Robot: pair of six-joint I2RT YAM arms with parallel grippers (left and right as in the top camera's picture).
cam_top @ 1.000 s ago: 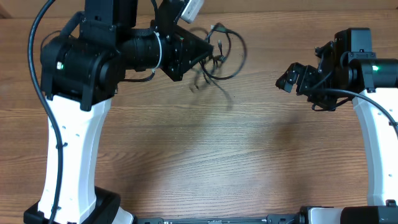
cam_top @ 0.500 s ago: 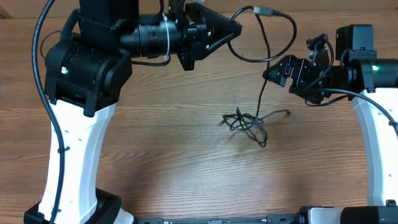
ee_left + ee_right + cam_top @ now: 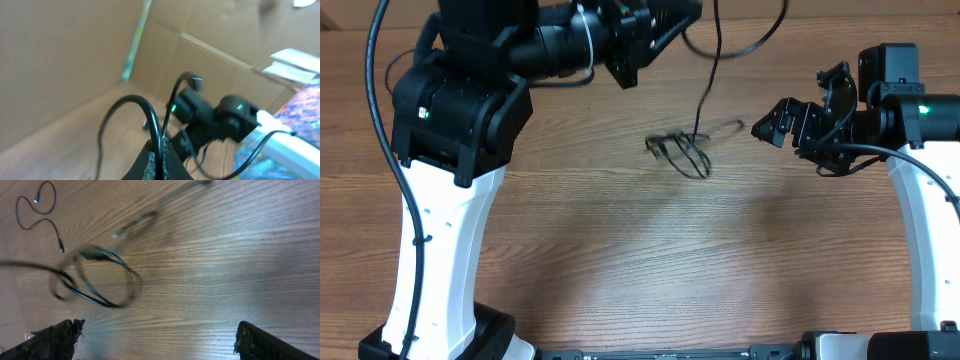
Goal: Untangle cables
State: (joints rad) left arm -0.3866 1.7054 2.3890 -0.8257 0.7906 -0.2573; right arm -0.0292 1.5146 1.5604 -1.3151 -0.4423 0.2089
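Several cables (image 3: 682, 152) hang in a knotted clump. Above the clump the left hand (image 3: 161, 150) pinches one strand, likely letting loops shake loose, while beside the clump the right hand (image 3: 792, 108) gapes wide, empty.

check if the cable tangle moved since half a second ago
Yes. In the overhead view the cable tangle has swung up and left, away from the right arm's white link.

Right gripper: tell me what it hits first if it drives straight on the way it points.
Most likely bare table; the cables dangle off to one side of the right gripper, though depth is unclear.
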